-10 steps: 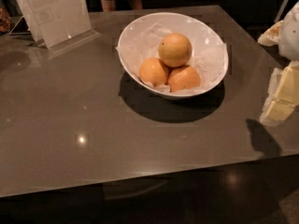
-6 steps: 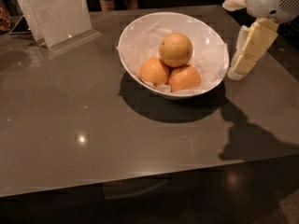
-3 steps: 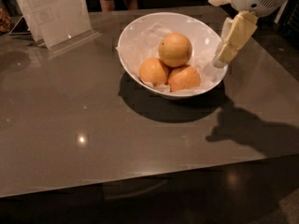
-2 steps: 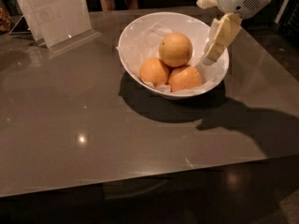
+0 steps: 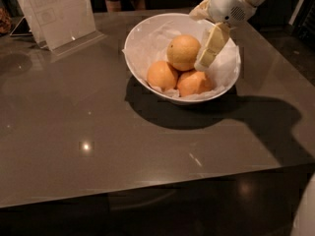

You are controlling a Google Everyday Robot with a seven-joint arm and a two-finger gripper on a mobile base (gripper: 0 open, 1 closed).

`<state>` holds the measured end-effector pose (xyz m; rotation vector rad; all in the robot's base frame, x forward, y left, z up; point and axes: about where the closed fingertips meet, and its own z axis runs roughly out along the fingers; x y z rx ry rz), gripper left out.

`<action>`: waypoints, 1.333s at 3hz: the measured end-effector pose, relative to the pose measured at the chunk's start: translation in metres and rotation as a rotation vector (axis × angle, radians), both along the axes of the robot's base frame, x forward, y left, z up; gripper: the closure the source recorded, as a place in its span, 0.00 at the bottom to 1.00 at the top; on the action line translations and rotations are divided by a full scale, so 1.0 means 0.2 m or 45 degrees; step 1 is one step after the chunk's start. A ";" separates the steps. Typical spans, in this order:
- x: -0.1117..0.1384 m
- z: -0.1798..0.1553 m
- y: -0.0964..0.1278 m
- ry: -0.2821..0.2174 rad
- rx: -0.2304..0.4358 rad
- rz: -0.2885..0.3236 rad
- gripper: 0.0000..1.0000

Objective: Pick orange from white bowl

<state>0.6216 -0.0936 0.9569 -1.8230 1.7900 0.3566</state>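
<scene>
The orange [image 5: 182, 51], pale yellowish and the largest, sits on top of two smaller, deeper-orange fruits [image 5: 162, 75] [image 5: 195, 83] in the white bowl [image 5: 132, 58], which is lined with crinkled white paper. My gripper [image 5: 199, 39] reaches in from the upper right and hangs over the bowl's right half, just right of the orange. It is open and holds nothing. One cream finger [image 5: 211, 45] points down beside the orange's right side, very close to it; I cannot tell if it touches.
The bowl stands at the back middle of a dark glossy table [image 5: 98, 132]. A clear sign holder with a white sheet [image 5: 56, 11] stands at the back left. The table's front edge runs low across the view, its right edge past the bowl.
My gripper has moved from the table's right side leftward and down, over the bowl's rim, and is now beside the orange. The fruits and bowl have not moved.
</scene>
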 end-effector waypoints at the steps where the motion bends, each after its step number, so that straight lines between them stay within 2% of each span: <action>1: 0.02 -0.10 0.04 0.078 0.016 0.010 0.00; 2: 0.04 -0.18 0.06 0.137 0.032 0.014 0.00; 3: 0.04 -0.18 0.06 0.138 0.032 0.014 0.19; 4: 0.04 -0.18 0.06 0.138 0.032 0.014 0.42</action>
